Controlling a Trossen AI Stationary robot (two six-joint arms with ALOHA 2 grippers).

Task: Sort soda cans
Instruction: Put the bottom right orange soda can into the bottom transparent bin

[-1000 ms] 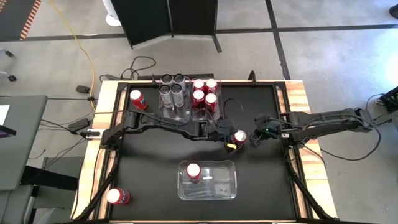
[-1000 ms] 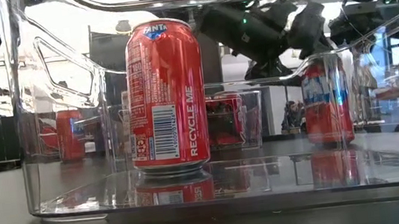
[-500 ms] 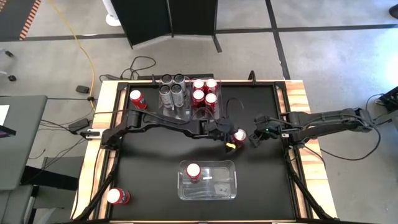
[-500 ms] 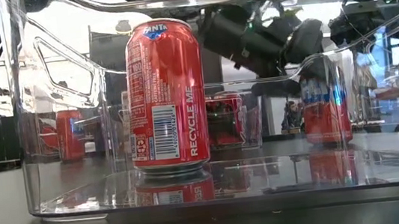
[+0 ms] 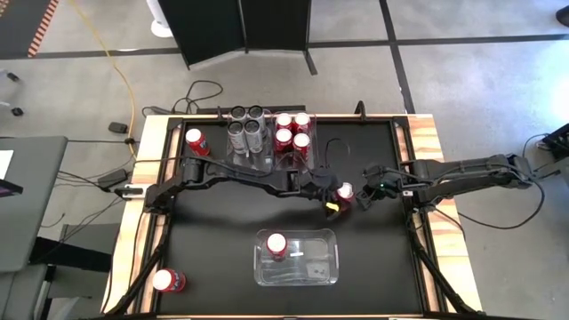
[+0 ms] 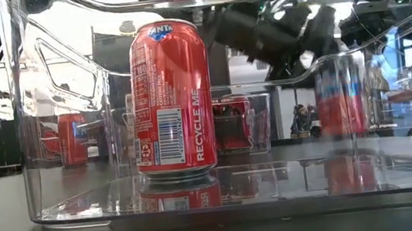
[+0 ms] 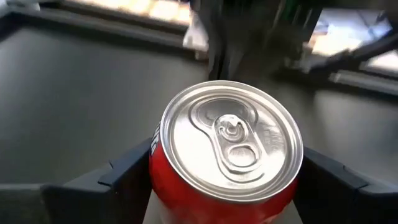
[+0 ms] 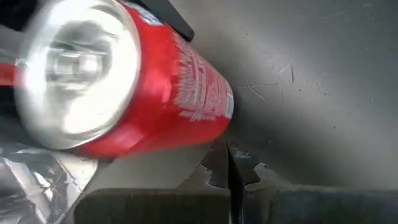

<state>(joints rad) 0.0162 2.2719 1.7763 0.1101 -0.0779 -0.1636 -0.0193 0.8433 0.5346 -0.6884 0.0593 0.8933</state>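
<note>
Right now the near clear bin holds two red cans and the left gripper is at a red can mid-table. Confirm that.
Not quite. The near bin holds one red can, not two; the high view shows it alone there. The rest stands: the left gripper is at a red can mid-table.

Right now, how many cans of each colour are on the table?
Red cans: 8, namely four in the far bin, one in the near bin, one between the left gripper's fingers, one at the far left, one at the near left.
Silver cans: 4.
Total: 12.
</note>
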